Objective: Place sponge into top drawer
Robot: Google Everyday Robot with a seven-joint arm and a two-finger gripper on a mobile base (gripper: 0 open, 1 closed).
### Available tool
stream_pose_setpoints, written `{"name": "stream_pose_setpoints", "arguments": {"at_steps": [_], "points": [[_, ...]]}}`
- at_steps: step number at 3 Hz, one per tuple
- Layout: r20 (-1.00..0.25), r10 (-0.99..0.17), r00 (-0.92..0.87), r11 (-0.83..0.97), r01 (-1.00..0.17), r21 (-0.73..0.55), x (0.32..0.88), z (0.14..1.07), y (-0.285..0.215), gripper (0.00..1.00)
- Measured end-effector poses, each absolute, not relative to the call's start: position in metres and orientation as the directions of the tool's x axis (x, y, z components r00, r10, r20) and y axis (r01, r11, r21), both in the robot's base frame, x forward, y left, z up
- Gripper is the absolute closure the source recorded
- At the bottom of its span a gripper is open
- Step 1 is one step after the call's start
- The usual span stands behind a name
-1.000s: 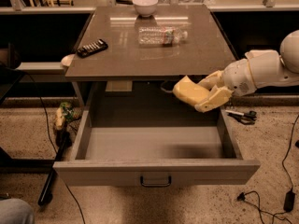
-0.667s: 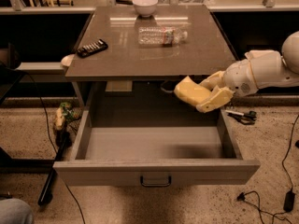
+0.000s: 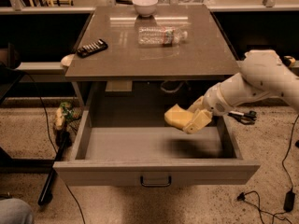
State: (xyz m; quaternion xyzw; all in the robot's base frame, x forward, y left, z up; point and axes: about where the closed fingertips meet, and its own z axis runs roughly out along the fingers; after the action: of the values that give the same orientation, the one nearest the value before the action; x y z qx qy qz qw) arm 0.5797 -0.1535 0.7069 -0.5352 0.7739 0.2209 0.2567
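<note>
Speckled stone flooring surrounds a grey-brown table (image 3: 149, 59) against a dark background, with loose cables (image 3: 261, 204) lying on the floor at lower right.

On the tabletop, a white bowl (image 3: 145, 5) stands at the far edge. A clear plastic bottle (image 3: 161, 35) lies on its side near the centre. A black remote (image 3: 92, 47) rests toward the left edge.

The top drawer (image 3: 154, 168) is pulled fully out toward the camera, and its interior floor is visible. A small dark handle (image 3: 155, 181) sits at the centre of the front panel.

The white arm (image 3: 252, 83) enters from the right, passing below the tabletop and over the drawer's right wall. The gripper (image 3: 191, 119) hangs over the right half of the open drawer.

The gripper's yellowish fingers (image 3: 201, 119) are closed on the sponge (image 3: 175, 116), clamping it at its right end. The sponge is held tilted in the air above the drawer floor, not touching it. A shadow falls on the floor below it.
</note>
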Motion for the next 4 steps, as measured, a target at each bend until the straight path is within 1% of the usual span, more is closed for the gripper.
{"name": "stream_pose_setpoints", "arguments": {"at_steps": [1, 2, 4], "points": [[-0.551, -0.754, -0.357, 0.362, -0.926, 0.106, 0.577, 0.663, -0.152, 0.84], [-0.497, -0.774, -0.392, 0.379, -0.916, 0.132, 0.576, 0.636, -0.152, 0.60], [-0.457, -0.790, -0.409, 0.389, -0.910, 0.143, 0.576, 0.623, -0.154, 0.14]]}}
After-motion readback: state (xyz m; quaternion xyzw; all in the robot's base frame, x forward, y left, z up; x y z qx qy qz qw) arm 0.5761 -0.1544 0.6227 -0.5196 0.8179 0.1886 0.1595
